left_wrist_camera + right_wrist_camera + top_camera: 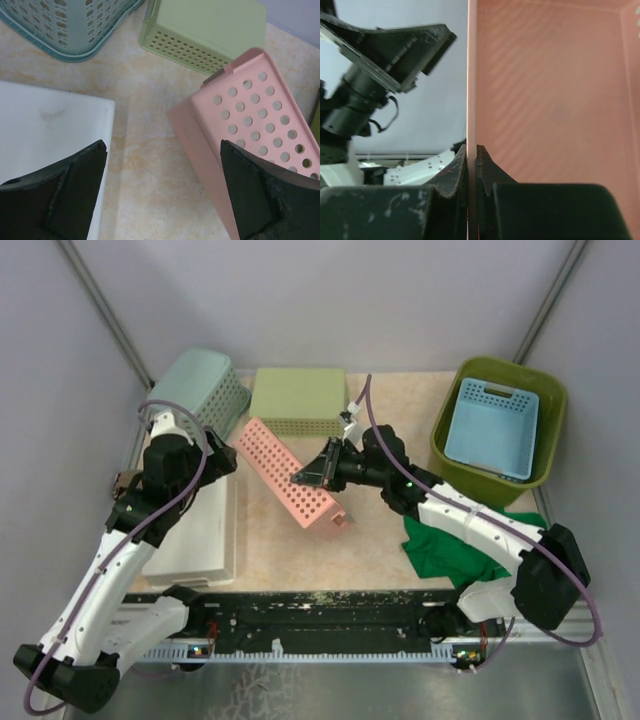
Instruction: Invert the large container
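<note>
A dark olive-green tub stands upright at the back right with a light blue basket [492, 428] inside it. My right gripper [312, 477] is in the middle of the table, shut on the wall of the large container, a pink perforated basket [285, 472] that is tipped on its side. In the right wrist view the fingers [471, 150] pinch that thin pink wall [550, 90]. My left gripper [163, 150] is open and empty over bare table, between a white basket [45, 125] and the pink basket [255, 115].
A pale yellow-green basket [298, 400] lies upside down at the back centre, with a teal basket [205, 385] at the back left. The white basket [200, 530] lies at the left. A green cloth [450, 545] lies under my right arm.
</note>
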You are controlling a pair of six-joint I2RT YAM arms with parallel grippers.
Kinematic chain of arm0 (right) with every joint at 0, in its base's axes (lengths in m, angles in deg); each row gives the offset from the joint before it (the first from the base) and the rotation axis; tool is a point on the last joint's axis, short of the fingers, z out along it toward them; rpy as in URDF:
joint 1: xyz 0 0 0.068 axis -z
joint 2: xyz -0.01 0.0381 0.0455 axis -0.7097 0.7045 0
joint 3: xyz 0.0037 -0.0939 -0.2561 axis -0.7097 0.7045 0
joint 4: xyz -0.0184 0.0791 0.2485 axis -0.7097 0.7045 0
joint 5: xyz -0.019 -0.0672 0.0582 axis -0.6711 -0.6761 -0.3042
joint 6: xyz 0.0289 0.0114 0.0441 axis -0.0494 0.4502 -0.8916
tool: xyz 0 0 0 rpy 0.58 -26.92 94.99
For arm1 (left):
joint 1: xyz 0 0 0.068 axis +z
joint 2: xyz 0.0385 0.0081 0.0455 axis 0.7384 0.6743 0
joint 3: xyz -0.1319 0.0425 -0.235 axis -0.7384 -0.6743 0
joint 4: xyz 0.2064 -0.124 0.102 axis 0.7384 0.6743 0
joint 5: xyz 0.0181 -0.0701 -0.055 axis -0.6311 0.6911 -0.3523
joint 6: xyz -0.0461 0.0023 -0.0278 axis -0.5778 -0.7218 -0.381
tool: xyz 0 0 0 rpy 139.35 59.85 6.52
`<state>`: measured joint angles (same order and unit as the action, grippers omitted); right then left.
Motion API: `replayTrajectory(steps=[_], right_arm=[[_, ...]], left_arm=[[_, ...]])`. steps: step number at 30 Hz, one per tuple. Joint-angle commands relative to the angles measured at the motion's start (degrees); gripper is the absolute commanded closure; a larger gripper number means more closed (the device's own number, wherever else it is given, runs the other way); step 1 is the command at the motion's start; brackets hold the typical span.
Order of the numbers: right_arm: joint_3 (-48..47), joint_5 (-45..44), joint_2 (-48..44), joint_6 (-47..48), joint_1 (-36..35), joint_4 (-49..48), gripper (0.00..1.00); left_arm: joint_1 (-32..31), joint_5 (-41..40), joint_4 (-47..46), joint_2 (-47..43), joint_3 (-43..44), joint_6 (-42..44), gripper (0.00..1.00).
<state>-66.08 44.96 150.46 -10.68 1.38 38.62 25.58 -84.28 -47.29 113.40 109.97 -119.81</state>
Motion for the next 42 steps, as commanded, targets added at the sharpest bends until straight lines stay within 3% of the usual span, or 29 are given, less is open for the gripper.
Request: replayTrajectory(steps=[1, 7, 9, 26, 28, 29, 33, 35, 42], right_arm=[[0.2, 4.0, 2.9, -11.4, 0.1, -22.1, 1.0], [6.6, 4.1, 12.5, -36.6, 0.4, -56.0, 1.0], [7.9, 2.7, 15.6, -41.8, 0.5, -63.3, 1.0], [29.5, -9.9, 21.3, -48.6, 3.9, -74.5, 1.0], [31.8, -11.3, 19.6, -47.0, 4.1, -72.0, 1.0], [32.6, -12.0, 18.1, -46.2, 4.1, -69.7, 0.95], [34.5, -14.2, 12.8, -42.1, 4.1, -59.8, 0.64], [34.4, -15.4, 8.2, -38.7, 4.2, -52.1, 0.53], [24.8, -24.1, -8.2, -17.6, 3.8, -5.0, 0.29]], left_arm=[[0.2, -0.5, -1.4, -1.1, 0.0, -0.6, 0.01], [0.1, -0.3, -1.9, -2.0, -1.7, -1.7, 0.01], [0.2, -0.1, -2.0, -2.0, -1.6, -1.9, 0.01], [0.1, -0.2, -3.3, -1.8, -2.5, 0.0, 0.01], [0.2, 0.3, -3.4, -1.6, -2.7, 0.1, 0.01], [0.1, 0.6, -3.4, -1.5, -2.8, 0.1, 0.01], [0.2, 1.8, -4.1, -1.1, -3.0, 0.1, 0.01], [0.2, 2.4, -4.3, -0.5, -3.0, 0.5, 0.01], [0.1, 9.7, -8.7, 0.5, -3.8, 1.9, 0.0]])
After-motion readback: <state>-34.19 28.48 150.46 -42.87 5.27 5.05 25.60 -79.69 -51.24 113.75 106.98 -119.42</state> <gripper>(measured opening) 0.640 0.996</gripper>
